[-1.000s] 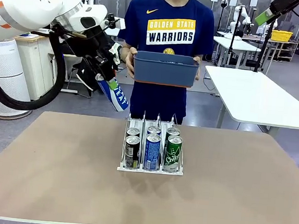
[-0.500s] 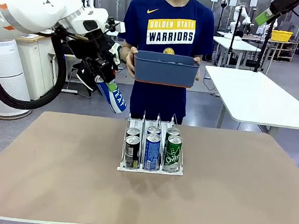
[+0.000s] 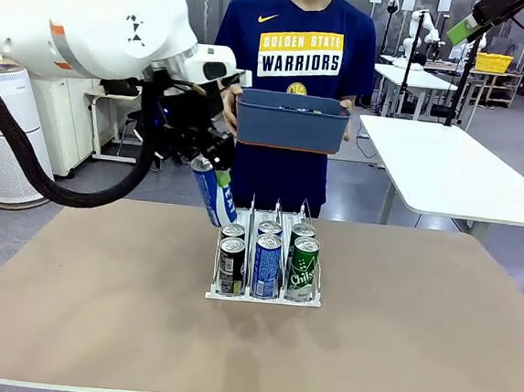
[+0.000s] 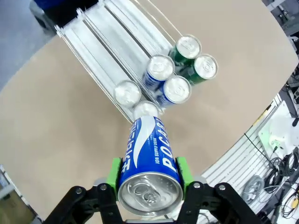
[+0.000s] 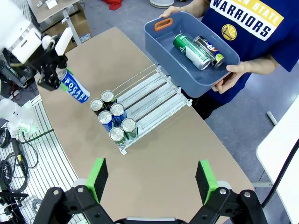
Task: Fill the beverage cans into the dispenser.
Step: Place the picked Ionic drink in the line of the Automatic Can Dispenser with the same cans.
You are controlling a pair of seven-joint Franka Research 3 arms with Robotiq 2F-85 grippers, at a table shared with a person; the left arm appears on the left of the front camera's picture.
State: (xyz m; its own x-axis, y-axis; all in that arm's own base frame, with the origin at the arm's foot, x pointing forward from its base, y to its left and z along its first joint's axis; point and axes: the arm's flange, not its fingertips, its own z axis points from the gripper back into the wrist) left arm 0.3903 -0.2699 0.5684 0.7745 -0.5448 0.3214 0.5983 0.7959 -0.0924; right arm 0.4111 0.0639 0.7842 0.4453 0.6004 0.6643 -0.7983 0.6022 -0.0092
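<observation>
My left gripper (image 3: 206,160) is shut on a blue can with white lettering (image 3: 213,192), held tilted in the air above and left of the dispenser's front end. In the left wrist view the blue can (image 4: 148,156) sits between the green pads (image 4: 114,171), its far end over the dispenser's (image 4: 100,39) left lane. The rack holds several cans: black (image 3: 231,265), blue (image 3: 267,263) and green (image 3: 303,269) ones in front, one more behind each. My right gripper (image 5: 152,179) hangs open high above the table.
A person at the far side holds a blue-grey bin (image 3: 291,122) at chest height; the bin (image 5: 164,48) holds a green can (image 5: 188,49) and a dark one (image 5: 208,48). The back halves of the rack's lanes (image 5: 156,93) are bare. A white table (image 3: 456,176) stands at the right.
My left arm has swung right and lower with the blue can, from well left of the rack to above and just left of its front end. The right gripper and the person's bin stayed put.
</observation>
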